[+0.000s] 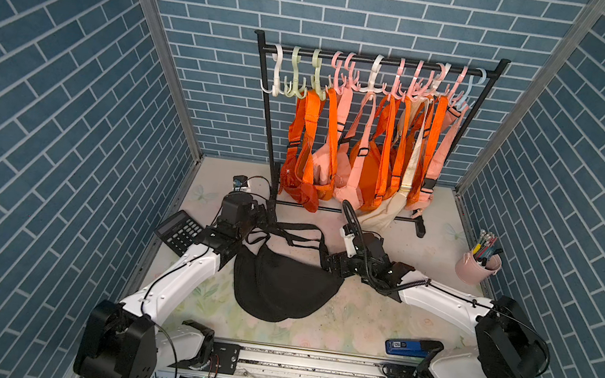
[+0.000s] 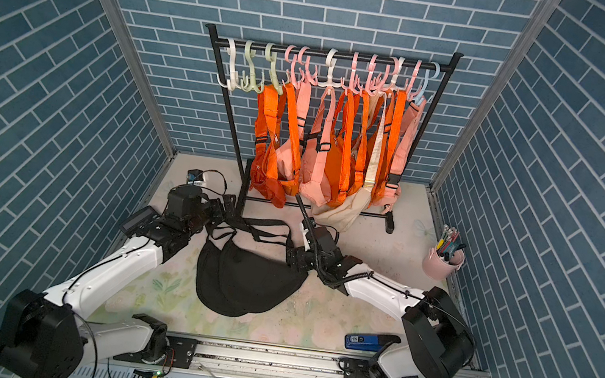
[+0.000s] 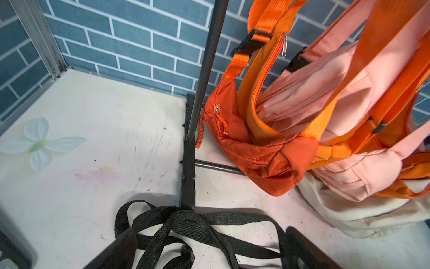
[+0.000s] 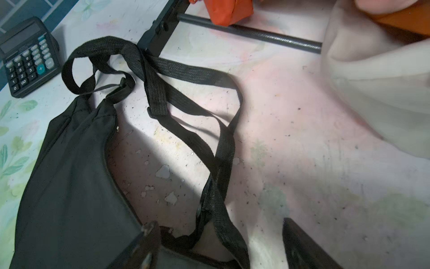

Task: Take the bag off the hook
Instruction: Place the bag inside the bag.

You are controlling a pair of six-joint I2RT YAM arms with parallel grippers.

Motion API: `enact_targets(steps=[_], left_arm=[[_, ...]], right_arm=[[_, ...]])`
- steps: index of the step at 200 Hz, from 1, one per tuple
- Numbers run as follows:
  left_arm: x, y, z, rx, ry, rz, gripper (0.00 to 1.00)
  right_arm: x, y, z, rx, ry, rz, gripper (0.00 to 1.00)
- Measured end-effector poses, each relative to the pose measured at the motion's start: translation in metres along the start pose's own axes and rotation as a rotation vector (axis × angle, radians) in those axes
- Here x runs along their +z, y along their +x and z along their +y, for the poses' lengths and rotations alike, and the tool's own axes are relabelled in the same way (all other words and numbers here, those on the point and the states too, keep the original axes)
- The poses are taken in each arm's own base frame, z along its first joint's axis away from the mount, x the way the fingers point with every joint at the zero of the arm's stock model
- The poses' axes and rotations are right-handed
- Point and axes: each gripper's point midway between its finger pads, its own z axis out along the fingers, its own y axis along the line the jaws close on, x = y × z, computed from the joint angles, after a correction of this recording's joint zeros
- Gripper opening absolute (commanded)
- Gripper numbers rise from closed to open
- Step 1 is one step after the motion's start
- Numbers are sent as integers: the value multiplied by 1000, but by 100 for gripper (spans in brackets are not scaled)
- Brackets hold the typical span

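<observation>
Calculator (image 1: 179, 232) half hidden by left arm (image 1: 182, 273); black bag (image 4: 69, 186) — cut off; cream bag (image 4: 377, 81) blurred.

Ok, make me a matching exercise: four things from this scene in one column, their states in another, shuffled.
1 black bag
2 orange bags
3 pink cup
4 calculator

A hanging on the rack
B holding pens
C beside the left arm
D lying flat on the table

Pairs: 1-D, 2-A, 3-B, 4-C.

Floral desk (image 1: 356, 312): black bag (image 1: 280, 286) between left claw (image 1: 265, 215) and right claw (image 1: 329, 263), calculator (image 1: 180, 231) near left claw, blue stapler (image 1: 407, 347) and pink pen cup (image 1: 477, 266) apart from right claw.
</observation>
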Motion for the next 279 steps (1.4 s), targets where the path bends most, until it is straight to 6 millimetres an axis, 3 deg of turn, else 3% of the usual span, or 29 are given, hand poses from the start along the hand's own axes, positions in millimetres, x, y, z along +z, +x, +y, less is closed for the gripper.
enact_targets(steps=[50, 104, 131, 212, 279], left_arm=[[-41, -33, -9, -32, 38, -76, 99], [-53, -39, -15, -19, 36, -12, 99], [-53, -33, -19, 0, 52, 35, 99], [-60, -21, -12, 52, 8, 133, 99], [-81, -22, -18, 103, 73, 109, 99]], right_arm=[[-23, -10, -9, -18, 55, -36, 86], [-44, -27, -18, -60, 126, -69, 87], [-52, -43, -20, -63, 153, -96, 86], [-78, -129, 1, -74, 123, -210, 75], [-68, -202, 33, -96, 21, -254, 69]])
